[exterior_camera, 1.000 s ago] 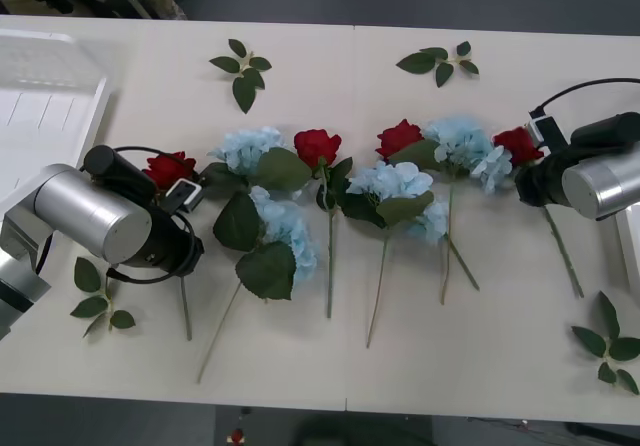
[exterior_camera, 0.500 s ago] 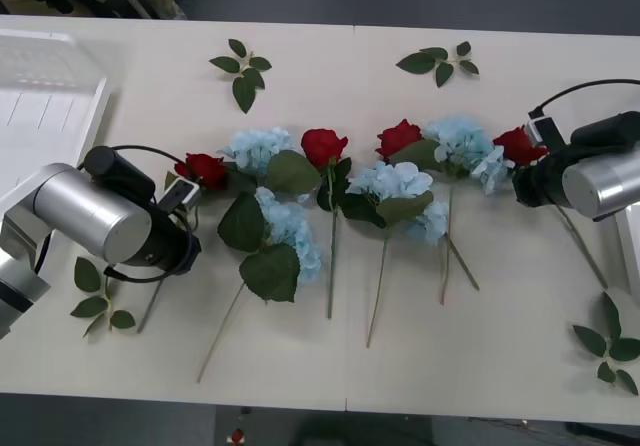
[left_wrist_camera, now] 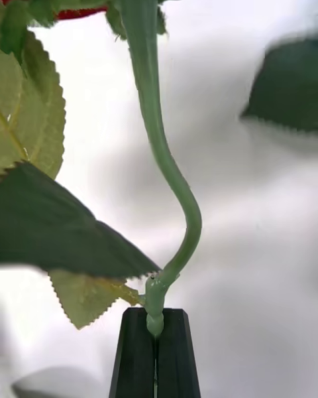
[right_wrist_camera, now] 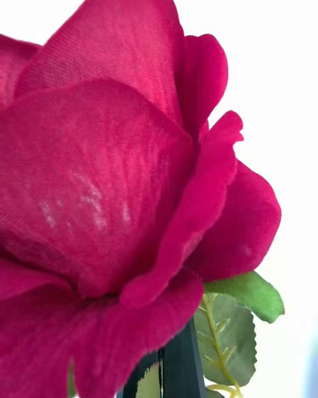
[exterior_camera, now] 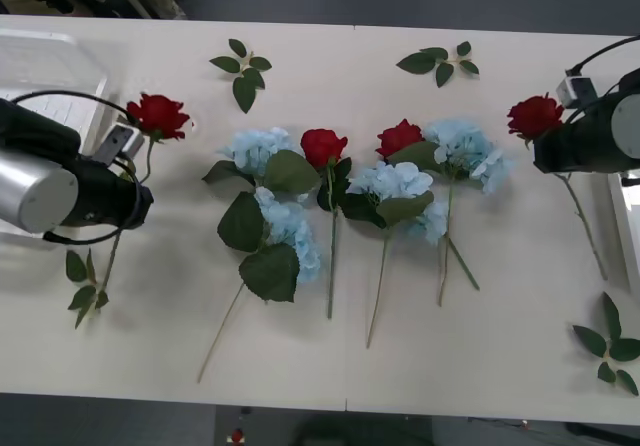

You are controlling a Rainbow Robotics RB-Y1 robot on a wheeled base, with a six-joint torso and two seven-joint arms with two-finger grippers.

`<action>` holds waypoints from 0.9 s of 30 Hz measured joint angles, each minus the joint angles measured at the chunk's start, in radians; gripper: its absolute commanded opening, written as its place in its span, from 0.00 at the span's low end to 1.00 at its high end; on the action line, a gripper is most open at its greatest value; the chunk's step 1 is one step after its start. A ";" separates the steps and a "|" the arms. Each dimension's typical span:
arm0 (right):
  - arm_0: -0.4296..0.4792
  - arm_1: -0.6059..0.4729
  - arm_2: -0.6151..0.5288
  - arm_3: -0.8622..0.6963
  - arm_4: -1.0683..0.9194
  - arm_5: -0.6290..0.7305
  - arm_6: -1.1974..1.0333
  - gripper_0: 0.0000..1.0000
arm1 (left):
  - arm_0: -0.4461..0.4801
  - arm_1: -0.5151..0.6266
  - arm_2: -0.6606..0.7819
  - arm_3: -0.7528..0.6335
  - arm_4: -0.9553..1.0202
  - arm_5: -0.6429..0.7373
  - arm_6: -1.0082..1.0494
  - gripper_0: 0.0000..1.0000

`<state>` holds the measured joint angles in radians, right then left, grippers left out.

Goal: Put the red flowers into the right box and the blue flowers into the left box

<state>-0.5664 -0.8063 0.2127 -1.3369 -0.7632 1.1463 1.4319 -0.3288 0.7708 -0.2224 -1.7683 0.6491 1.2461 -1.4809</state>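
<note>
Across the middle of the pale bench (exterior_camera: 300,366) lie two fabric red roses (exterior_camera: 323,147) among fluffy pale-blue hydrangea clusters (exterior_camera: 285,228). Near the left edge, the left pincer (left_wrist_camera: 156,351) is clamped on a rose stem (left_wrist_camera: 169,172) beside the white slotted basket (exterior_camera: 45,66). The right pincer (right_wrist_camera: 173,368), by the right edge, grips another rose (exterior_camera: 535,116).

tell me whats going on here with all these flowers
A two-armed robot is sorting artificial flowers on a pale table. Its left hand is shut on the thin green stem of a red rose, near the large white slotted plastic box. Its right hand holds another red rose beside the white shallow tray's edge. Two red roses and the pale blue hydrangea clusters lie mid-table, unsorted.
</note>
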 measured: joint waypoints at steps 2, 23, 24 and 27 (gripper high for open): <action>0.000 -0.024 -0.031 -0.021 -0.014 0.053 0.000 0.00 | 0.001 0.000 0.030 -0.032 0.028 -0.001 0.000 0.00; 0.012 -0.231 -0.274 0.018 0.073 0.147 -0.002 0.00 | 0.001 -0.080 0.069 -0.267 0.223 -0.330 -0.158 0.00; 0.012 -0.234 -0.274 0.043 0.078 0.130 -0.002 0.00 | 0.001 -0.094 0.069 -0.273 0.227 -0.330 -0.162 0.00; 0.012 -0.234 -0.274 0.129 0.105 0.050 0.009 0.00 | -0.004 -0.141 0.069 -0.285 0.230 -0.330 -0.162 0.00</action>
<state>-0.5544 -1.0406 -0.0611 -1.2076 -0.6578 1.1961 1.4408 -0.3333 0.6294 -0.1535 -2.0533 0.8790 0.9157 -1.6430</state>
